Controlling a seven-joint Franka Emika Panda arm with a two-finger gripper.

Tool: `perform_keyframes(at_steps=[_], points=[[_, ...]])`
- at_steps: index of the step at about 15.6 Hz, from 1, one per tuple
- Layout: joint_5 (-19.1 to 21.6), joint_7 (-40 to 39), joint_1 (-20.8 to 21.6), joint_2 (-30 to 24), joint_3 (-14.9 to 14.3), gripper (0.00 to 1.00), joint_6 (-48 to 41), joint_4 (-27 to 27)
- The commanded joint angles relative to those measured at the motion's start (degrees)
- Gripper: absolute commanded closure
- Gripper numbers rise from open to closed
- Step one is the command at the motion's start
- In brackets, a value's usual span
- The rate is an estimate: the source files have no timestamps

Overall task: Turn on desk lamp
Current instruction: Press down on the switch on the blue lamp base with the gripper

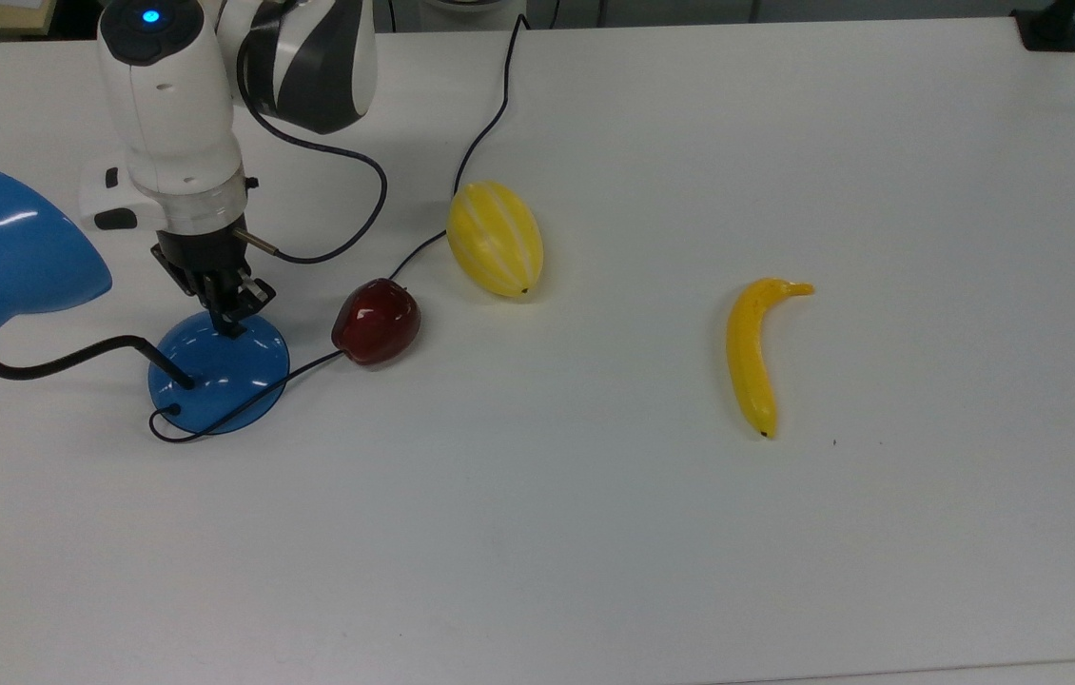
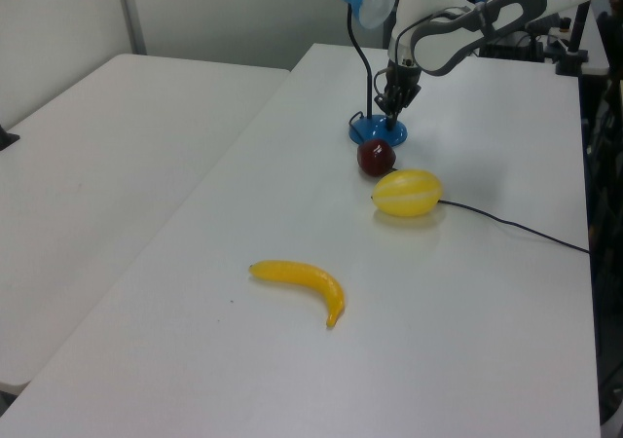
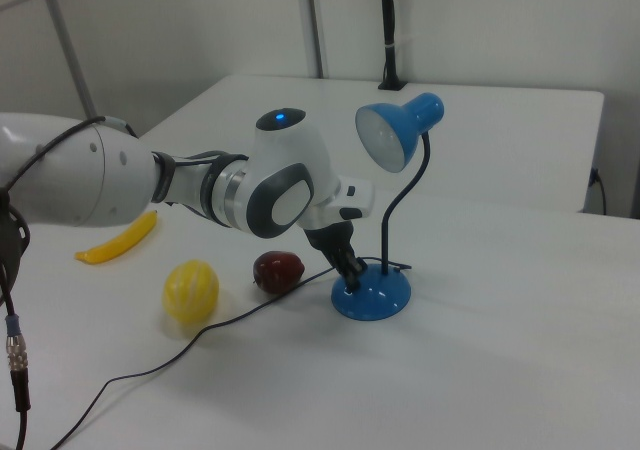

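Note:
The desk lamp stands at the top view's left, with a blue cone shade [image 1: 9, 249], a black bendy neck and a round blue base [image 1: 224, 379]. Its black cord loops off the base and runs past the fruit. My gripper [image 1: 231, 326] points down with its fingers together, the tips touching the far side of the base. In the right view the gripper [image 3: 352, 273] meets the base [image 3: 378, 296] on its left side, under the shade [image 3: 396, 133]. The shade's inside looks pale, with no bright glow. The left view shows the gripper [image 2: 392, 120] on the base [image 2: 374, 130].
A dark red apple [image 1: 376, 321] lies just right of the base in the top view, and a yellow striped melon [image 1: 495, 239] sits beyond it. A banana [image 1: 754, 354] lies further right. The arm's own cable hangs beside the wrist.

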Motion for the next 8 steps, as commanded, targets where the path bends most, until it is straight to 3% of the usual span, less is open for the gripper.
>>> perform_keyframes(at_steps=[1,8], points=[[-1.09,-0.2,0.63,1.27,-0.22,1.0,-0.4,1.16],[-1.18,-0.29,0.63,2.59,-0.22,1.0,-0.4,1.52]])
